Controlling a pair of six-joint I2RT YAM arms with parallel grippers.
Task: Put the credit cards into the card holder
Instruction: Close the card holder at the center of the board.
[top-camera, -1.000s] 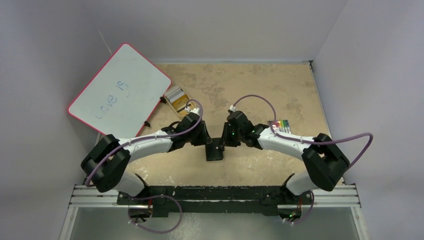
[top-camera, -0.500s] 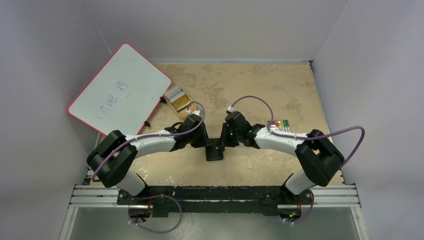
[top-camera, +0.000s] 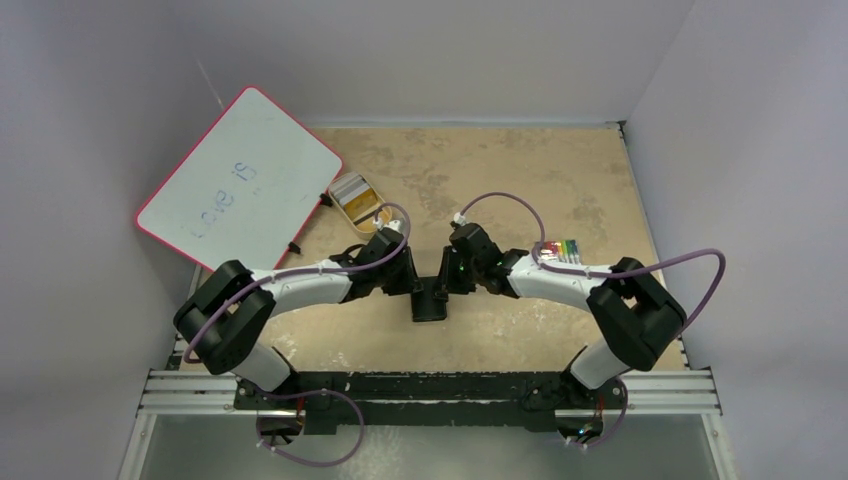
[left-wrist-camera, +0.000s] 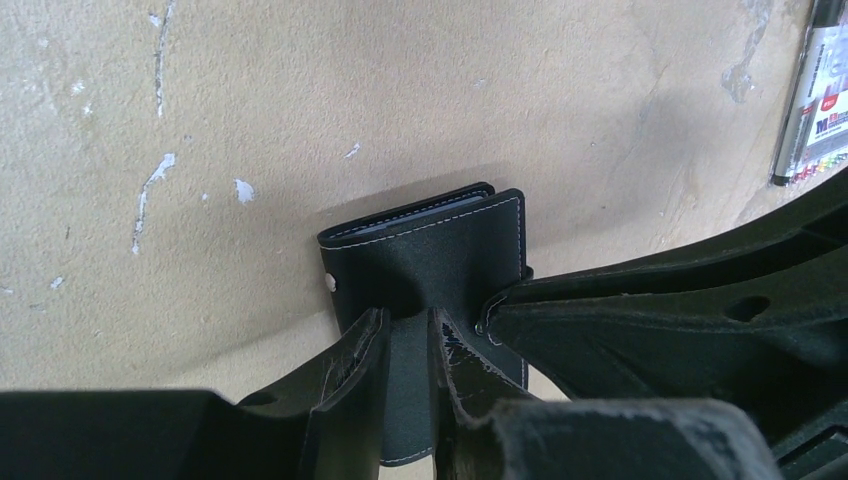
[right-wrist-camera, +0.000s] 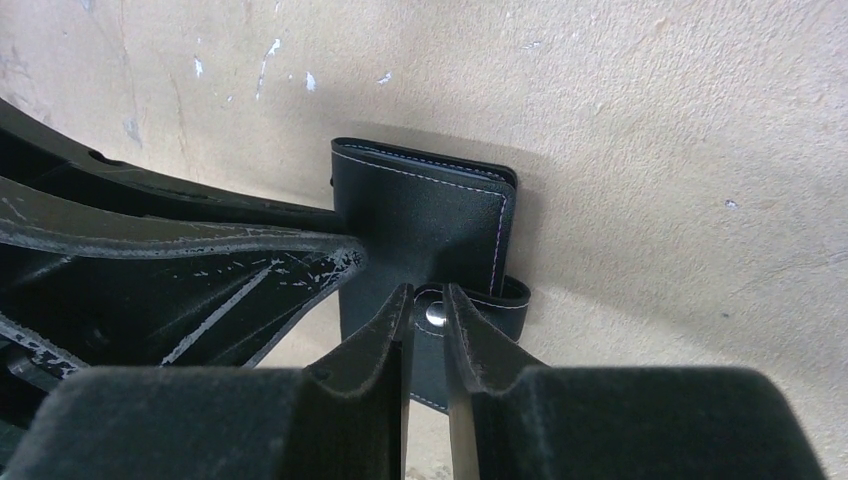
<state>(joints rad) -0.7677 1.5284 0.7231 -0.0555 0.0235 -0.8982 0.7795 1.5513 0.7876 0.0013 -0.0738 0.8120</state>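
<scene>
The card holder (top-camera: 431, 302) lies folded shut on the table between the two arms, black with white stitching. My left gripper (top-camera: 417, 284) reaches it from the left. In the left wrist view its jaws (left-wrist-camera: 408, 318) stand a narrow gap apart, pinched down onto the card holder's cover (left-wrist-camera: 430, 255). My right gripper (top-camera: 447, 282) comes in from the right. Its jaws (right-wrist-camera: 428, 298) close on the snap tab (right-wrist-camera: 505, 295), with the silver snap (right-wrist-camera: 435, 313) between the tips. No credit cards show in any view.
A red-rimmed whiteboard (top-camera: 240, 180) leans at the back left, with an open gold oval tin (top-camera: 355, 195) beside it. A multicoloured striped item (top-camera: 560, 248) lies behind the right forearm. Grey walls close in on both sides of the table.
Both arms have drawn slightly inward over the card holder, the right elbow shifting left. Both pairs of jaws have narrowed a little. The card holder has stayed in place.
</scene>
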